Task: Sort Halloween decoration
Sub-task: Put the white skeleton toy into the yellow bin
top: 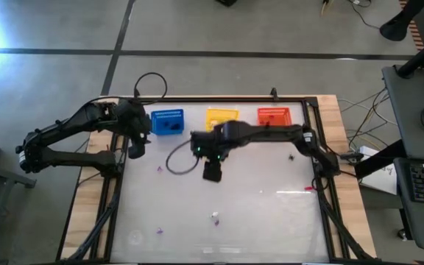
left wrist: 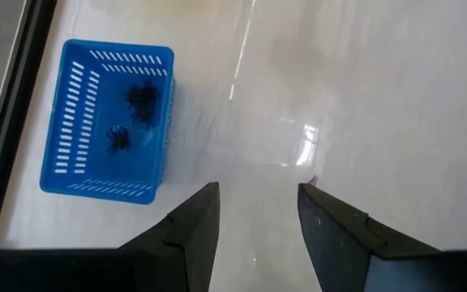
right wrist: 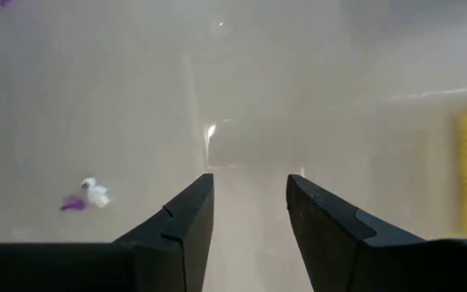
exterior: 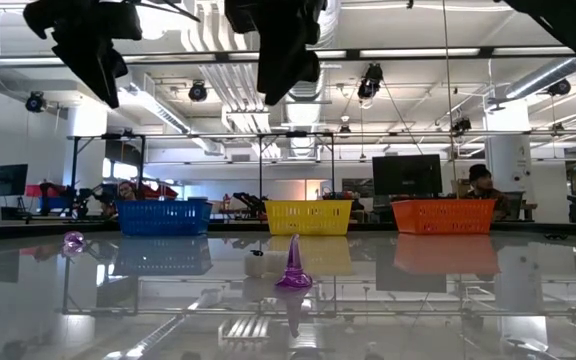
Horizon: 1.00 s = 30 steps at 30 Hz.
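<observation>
I hold the empty right gripper (top: 212, 171) open above mid-table (top: 271, 213), between picks; the left gripper (top: 135, 147), open and empty, waits by the blue basket (top: 167, 122). Next I'd descend onto the purple trinket (exterior: 293, 268), standing upright, tip skyward, at the table's near middle.

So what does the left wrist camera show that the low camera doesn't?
Only the left wrist view looks down into the blue basket, showing two black spiky trinkets lying inside, with the left gripper open above the table. Only the low view shows the yellow basket and the orange basket standing in a row with it, a purple cone-shaped trinket upright on the table, and the room behind. Both show the blue basket and the glossy white table.
</observation>
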Each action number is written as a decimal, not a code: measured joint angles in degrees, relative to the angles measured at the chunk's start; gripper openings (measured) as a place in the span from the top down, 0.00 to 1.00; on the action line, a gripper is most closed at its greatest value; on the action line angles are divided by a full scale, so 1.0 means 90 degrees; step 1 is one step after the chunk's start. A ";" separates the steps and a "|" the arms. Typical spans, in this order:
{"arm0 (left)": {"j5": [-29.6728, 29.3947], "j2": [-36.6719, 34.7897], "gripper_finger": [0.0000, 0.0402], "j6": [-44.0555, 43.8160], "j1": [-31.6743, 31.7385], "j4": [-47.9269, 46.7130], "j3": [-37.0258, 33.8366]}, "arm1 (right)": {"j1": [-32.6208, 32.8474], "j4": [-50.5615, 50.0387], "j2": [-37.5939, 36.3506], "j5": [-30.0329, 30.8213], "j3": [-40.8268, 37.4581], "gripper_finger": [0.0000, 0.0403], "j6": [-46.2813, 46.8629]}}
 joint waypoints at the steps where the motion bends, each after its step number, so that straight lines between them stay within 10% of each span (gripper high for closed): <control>1: 0.0001 0.0000 0.63 0.0040 0.0000 -0.0001 0.0000 | 0.0084 0.0008 0.0051 0.0000 -0.0011 0.63 -0.0002; 30: 0.0010 -0.0252 0.63 0.0091 -0.0001 -0.0164 -0.0002 | 0.2005 0.0513 0.1858 -0.0002 -0.0024 0.66 0.0408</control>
